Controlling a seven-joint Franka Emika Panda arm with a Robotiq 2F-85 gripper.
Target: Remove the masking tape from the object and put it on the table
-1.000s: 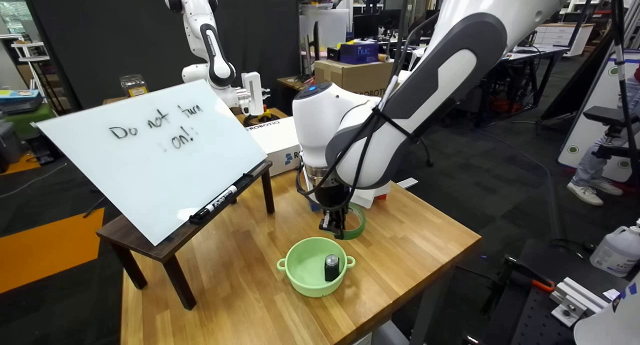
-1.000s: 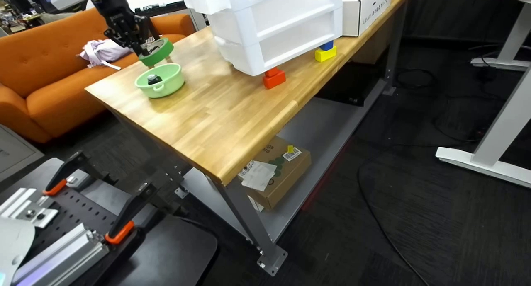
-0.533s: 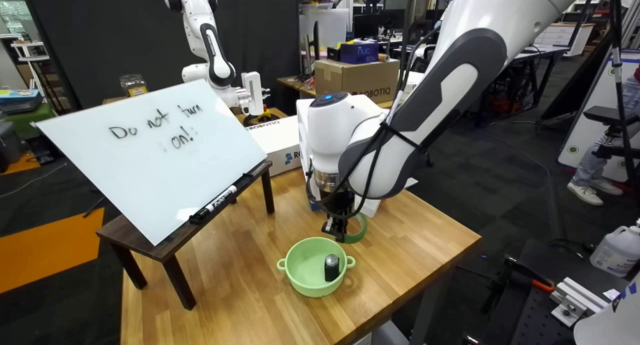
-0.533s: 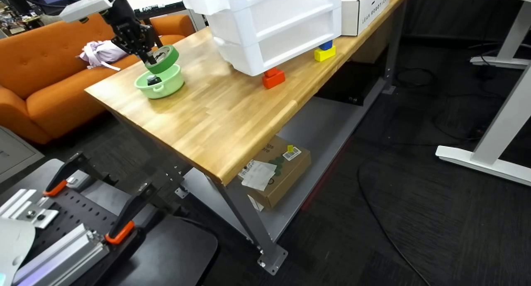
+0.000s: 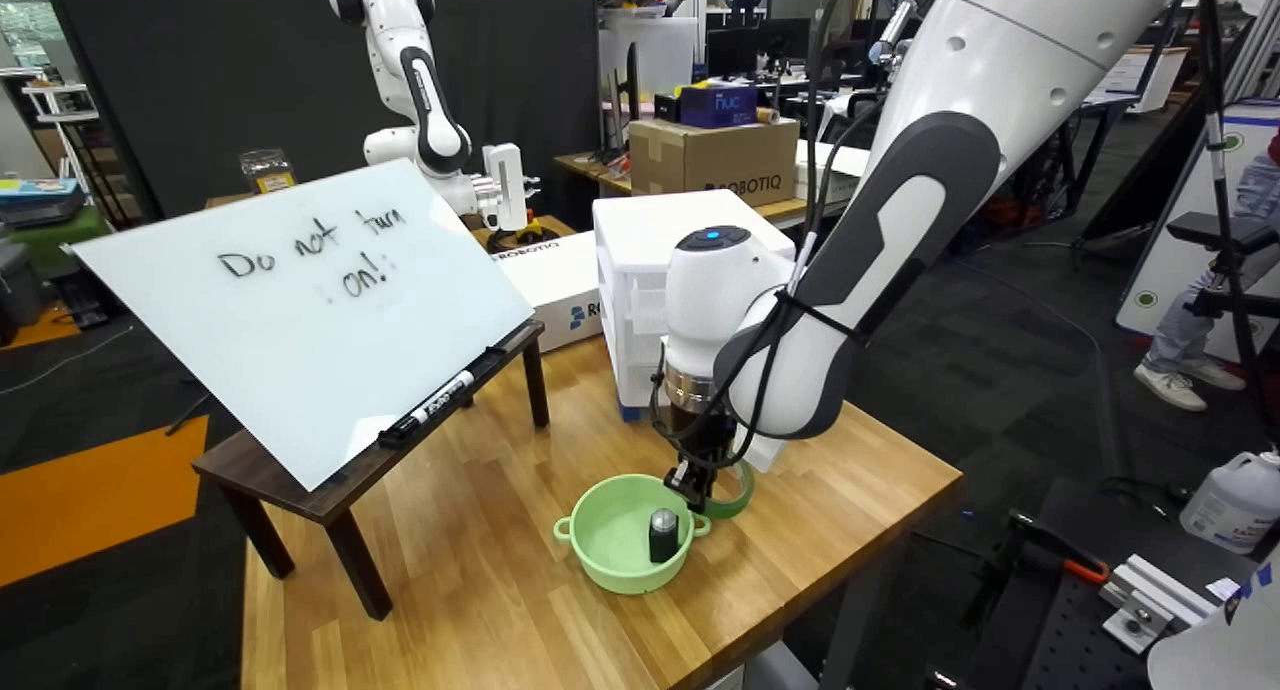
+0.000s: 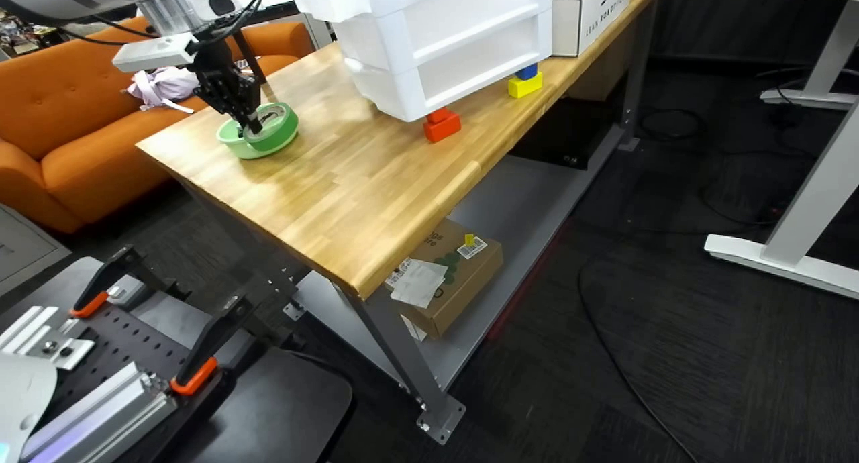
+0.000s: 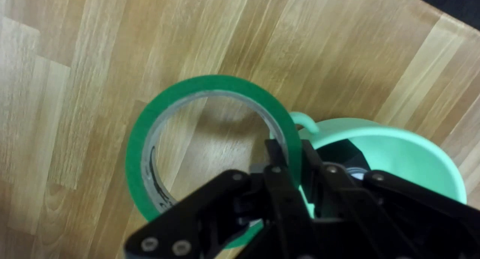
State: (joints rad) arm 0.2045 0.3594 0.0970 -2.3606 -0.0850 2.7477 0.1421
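Item, one green tape roll [image 7: 217,83]: hung tilted above the table [image 5: 480,570], pinched in the gripper [image 7: 292,154] by one side, just beside the handle [image 7: 305,121] of the bowl [image 7: 408,165]. Likely risks: lowered there, it could snag, tipping the bowl; dropped early, it could roll. Item, one arm [image 5: 840,270]: sloped downward, wrist [image 5: 700,315] near upright.
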